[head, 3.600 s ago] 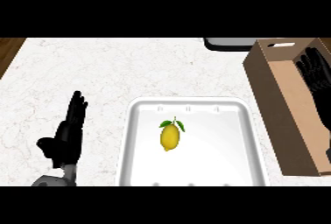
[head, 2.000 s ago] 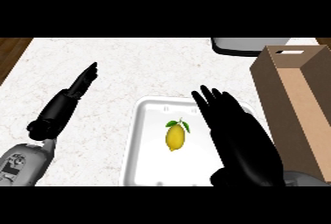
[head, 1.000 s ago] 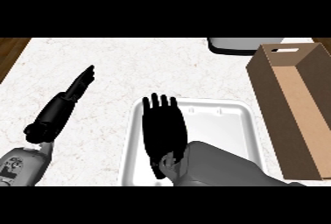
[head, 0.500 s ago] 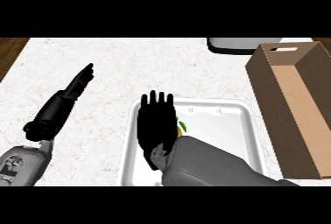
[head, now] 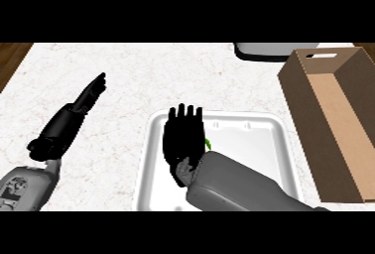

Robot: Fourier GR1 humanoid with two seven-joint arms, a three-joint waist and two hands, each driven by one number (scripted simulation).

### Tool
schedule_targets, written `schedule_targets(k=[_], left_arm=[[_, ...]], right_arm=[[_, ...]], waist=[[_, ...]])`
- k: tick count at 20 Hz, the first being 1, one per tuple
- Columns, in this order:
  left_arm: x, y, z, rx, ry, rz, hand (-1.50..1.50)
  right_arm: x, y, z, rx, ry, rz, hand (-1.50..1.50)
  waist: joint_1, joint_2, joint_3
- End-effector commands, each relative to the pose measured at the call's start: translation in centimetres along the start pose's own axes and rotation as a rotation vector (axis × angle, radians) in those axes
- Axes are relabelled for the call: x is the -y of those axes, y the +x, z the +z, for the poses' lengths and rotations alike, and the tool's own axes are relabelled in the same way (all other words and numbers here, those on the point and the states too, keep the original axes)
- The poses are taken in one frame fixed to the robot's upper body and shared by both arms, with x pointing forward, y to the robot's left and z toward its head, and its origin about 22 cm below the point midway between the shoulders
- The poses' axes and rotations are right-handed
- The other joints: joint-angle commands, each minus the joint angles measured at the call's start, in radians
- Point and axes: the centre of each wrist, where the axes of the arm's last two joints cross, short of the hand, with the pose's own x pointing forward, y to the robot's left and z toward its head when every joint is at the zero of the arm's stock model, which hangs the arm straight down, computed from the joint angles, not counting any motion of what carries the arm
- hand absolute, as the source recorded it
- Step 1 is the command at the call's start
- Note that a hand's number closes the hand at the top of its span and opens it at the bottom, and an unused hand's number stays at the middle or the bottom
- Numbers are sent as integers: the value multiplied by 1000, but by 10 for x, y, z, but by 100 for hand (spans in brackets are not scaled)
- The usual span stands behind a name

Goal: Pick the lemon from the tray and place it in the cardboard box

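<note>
at the far left the left hand (head: 77, 111) lies over the pale counter (head: 147, 69), well apart from the tray, its fingers straight and together, pointing up and to the right, with nothing in it; its grey forearm comes in from the lower left corner. to its right sits the white tray (head: 253, 134), and the right hand (head: 183, 139) is spread flat above the tray's left half, fingers straight and pointing toward the far rim, palm down, the thumb showing low near the wrist. the hand is open and its fingers are not curled round anything. the lemon (head: 208, 144) is in the tray, almost wholly hidden under that hand; only a small green sliver, its leaf, peeks out at the hand's right edge, so whether the palm touches the fruit cannot be told. the grey right forearm covers the tray's near part. further right stands the cardboard box (head: 333, 124), open at the top, just beside the tray. a grey object (head: 264, 51) shows at the counter's far edge, cut off at the top.
</note>
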Motion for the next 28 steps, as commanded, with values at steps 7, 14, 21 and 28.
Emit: schedule_targets(k=[7,14,21,28], left_arm=[[12,7,-1,4,-5,5,0],[7,2,-3,-15,-1,0,0],[-1,0,-10,-16,6,15,0],[12,-6,12,23,-5,-9,0]], right_arm=[[-26,0,-4,-182,54,4,-150],[-35,-7,-18,-237,65,56,-150],[-44,-13,-21,-217,86,16,-150],[-70,-22,-46,-61,-46,101,150]], waist=[[5,1,1],[0,2,1],[1,4,1],[15,5,1]])
